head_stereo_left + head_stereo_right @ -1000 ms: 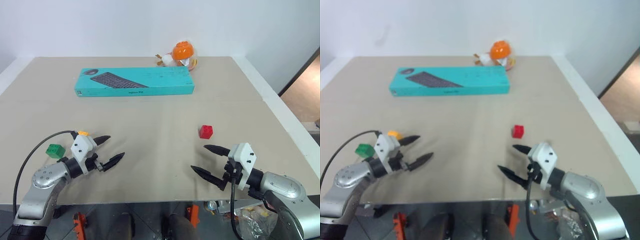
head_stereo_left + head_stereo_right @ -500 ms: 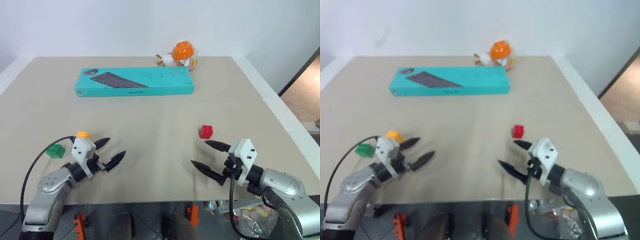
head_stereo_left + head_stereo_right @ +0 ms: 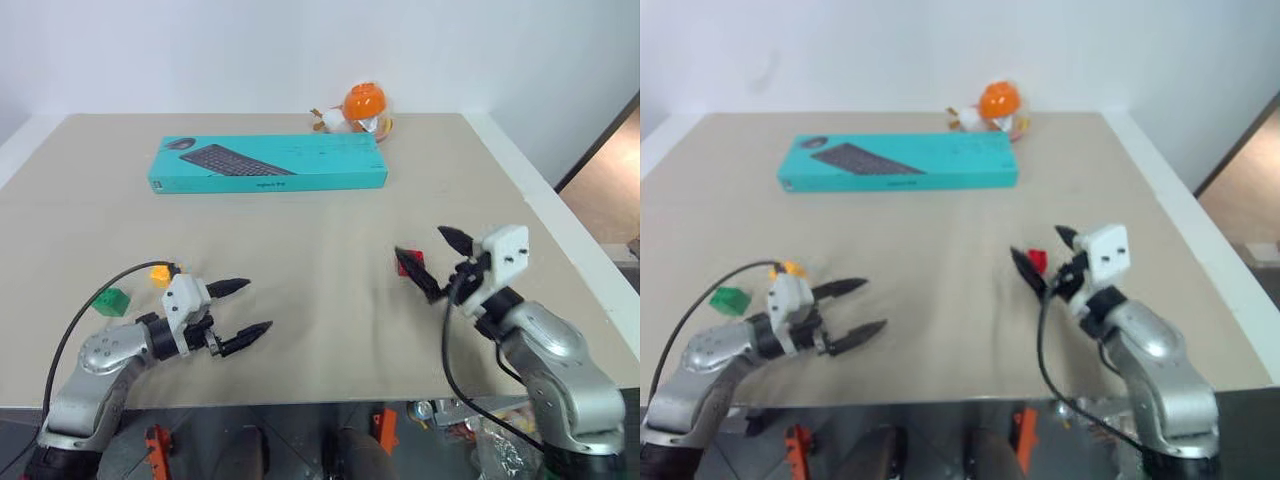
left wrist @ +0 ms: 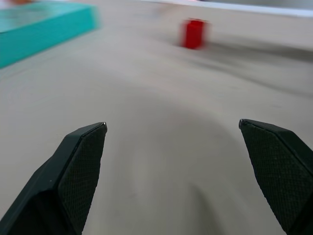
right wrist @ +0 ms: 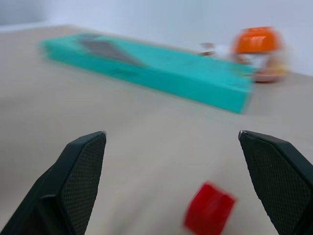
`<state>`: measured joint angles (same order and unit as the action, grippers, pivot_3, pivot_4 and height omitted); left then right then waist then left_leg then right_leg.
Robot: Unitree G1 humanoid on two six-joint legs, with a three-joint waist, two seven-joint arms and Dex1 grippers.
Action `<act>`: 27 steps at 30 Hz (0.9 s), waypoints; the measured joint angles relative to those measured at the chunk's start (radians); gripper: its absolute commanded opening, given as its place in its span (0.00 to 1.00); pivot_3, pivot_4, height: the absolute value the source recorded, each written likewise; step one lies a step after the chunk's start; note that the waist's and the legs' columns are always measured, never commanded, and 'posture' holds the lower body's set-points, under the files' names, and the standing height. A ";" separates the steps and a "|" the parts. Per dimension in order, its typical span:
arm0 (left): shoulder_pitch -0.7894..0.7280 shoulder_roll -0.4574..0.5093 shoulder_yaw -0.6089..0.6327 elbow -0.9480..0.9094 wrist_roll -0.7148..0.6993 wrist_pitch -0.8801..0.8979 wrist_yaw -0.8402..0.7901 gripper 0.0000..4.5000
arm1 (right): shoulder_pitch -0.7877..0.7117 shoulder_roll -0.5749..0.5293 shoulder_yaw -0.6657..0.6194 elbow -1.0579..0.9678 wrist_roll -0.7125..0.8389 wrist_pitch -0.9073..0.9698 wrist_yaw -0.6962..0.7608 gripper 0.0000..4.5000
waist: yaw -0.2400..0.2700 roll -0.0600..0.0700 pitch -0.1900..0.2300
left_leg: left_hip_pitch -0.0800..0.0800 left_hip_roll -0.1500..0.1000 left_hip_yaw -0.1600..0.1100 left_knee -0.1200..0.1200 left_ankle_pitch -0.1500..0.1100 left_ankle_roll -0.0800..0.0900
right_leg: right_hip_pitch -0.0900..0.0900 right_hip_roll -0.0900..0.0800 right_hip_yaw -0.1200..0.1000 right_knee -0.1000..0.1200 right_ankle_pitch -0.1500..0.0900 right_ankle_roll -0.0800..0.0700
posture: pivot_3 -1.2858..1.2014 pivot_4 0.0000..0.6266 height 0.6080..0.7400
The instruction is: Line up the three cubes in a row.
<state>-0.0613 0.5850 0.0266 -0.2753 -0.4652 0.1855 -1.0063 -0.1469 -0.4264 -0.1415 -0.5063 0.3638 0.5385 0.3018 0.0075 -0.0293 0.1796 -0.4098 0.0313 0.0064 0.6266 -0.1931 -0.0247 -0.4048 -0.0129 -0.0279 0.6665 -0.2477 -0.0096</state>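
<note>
Right wrist view puts the red cube (image 5: 209,214) low between the wide-spread fingers of the right gripper (image 3: 432,262), nothing held. Green cube (image 3: 111,301) and yellow-orange cube (image 3: 160,274) lie well left of the red cube, behind the empty, wide-open left gripper (image 3: 247,307). Closing too high would likely knock the red cube away.

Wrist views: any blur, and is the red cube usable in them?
Left wrist view: red cube smeared and soft, teal box edge blurred, only the fingers crisp. Right wrist view: red cube close but out of focus, orange toy and box soft. Left eye view: sharp, cube partly behind the right end effector.
</note>
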 measured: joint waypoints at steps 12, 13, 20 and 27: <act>-0.106 0.034 -0.070 -0.010 -0.055 0.121 -0.101 0.99 | -0.074 0.146 0.089 0.186 -0.204 -0.001 -0.220 1.00 | -0.001 0.000 0.000 | -0.002 0.001 0.003 0.000 0.000 0.000 | -0.003 0.005 0.007 0.000 0.000 0.001 | 0.52 0.24 1.00; -0.109 0.034 -0.071 -0.013 -0.056 0.125 -0.101 0.99 | -0.076 0.146 0.085 0.196 -0.209 -0.001 -0.223 1.00 | -0.001 0.000 0.000 | -0.002 0.001 0.003 0.000 0.000 0.000 | -0.003 0.005 0.007 0.000 0.000 0.001 | 0.52 0.24 1.00; -0.148 0.020 -0.085 -0.023 -0.056 0.143 -0.090 0.99 | -0.077 0.184 0.058 0.229 -0.211 0.000 -0.234 1.00 | -0.003 0.000 0.000 | -0.001 0.002 0.005 -0.001 0.000 0.000 | -0.003 0.010 0.015 0.001 0.000 0.001 | 0.52 0.24 1.00; -0.148 0.018 -0.095 -0.030 -0.056 0.148 -0.070 1.00 | -0.079 0.234 0.054 0.277 -0.194 0.015 -0.225 0.82 | -0.004 0.000 0.000 | 0.000 0.004 0.007 -0.001 0.000 0.000 | -0.003 0.010 0.018 0.001 0.001 0.001 | 0.52 0.24 1.00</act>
<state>-0.2095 0.6026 -0.0683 -0.3055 -0.5210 0.3337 -1.0762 -0.2259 -0.1925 -0.0872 -0.2297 0.1701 0.5533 0.0768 0.0037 -0.0293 0.1796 -0.4094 0.0348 0.0139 0.6257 -0.1932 -0.0245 -0.4077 -0.0026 -0.0098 0.6672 -0.2468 -0.0081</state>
